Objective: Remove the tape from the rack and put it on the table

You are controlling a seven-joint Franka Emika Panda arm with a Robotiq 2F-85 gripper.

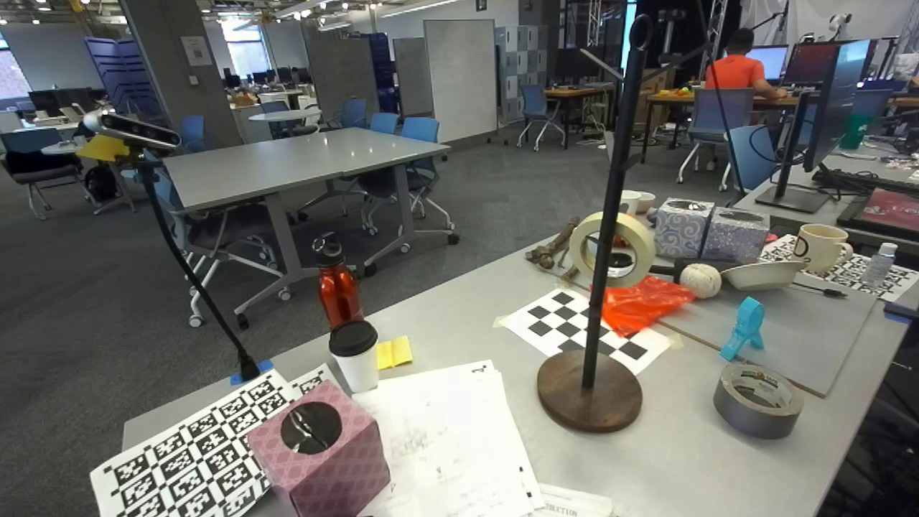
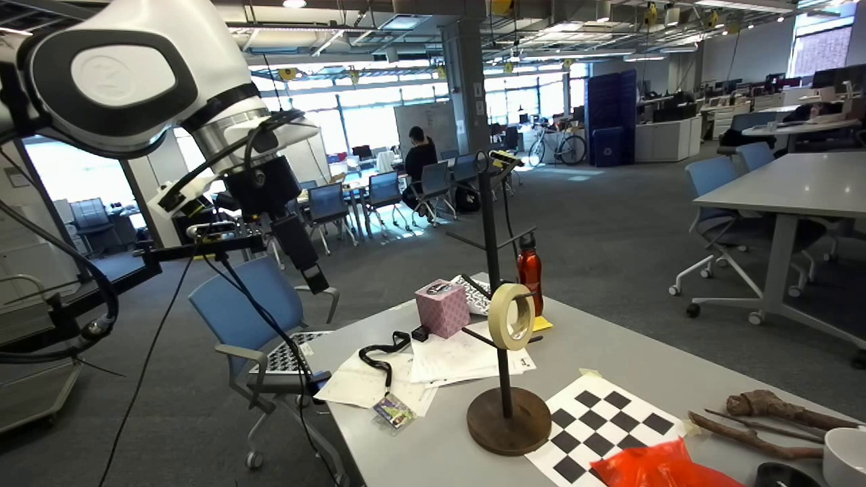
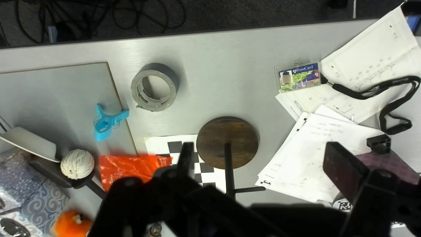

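The cream-beige tape roll (image 1: 641, 248) hangs on a side peg of the black rack (image 1: 610, 190), in both exterior views. It also shows in an exterior view (image 2: 498, 319), partway up the pole. The rack's round brown base (image 2: 509, 433) stands on the grey-white table (image 1: 675, 452). My gripper (image 2: 315, 279) is apart from the rack, above and to its left in that view, pointing down. In the wrist view my gripper (image 3: 260, 143) is open with nothing between its fingers; the rack's base (image 3: 227, 138) and a peg show beyond. The tape is not visible there.
A grey tape roll (image 3: 154, 87), a blue clip (image 3: 107, 123) and an orange-red bag (image 3: 131, 166) lie on the table. A pink tissue box (image 2: 443, 310), papers (image 3: 306, 158), a lanyard card (image 3: 299, 77) and a red bottle (image 1: 339, 291) also stand around. Several thin pegs stick out of the pole.
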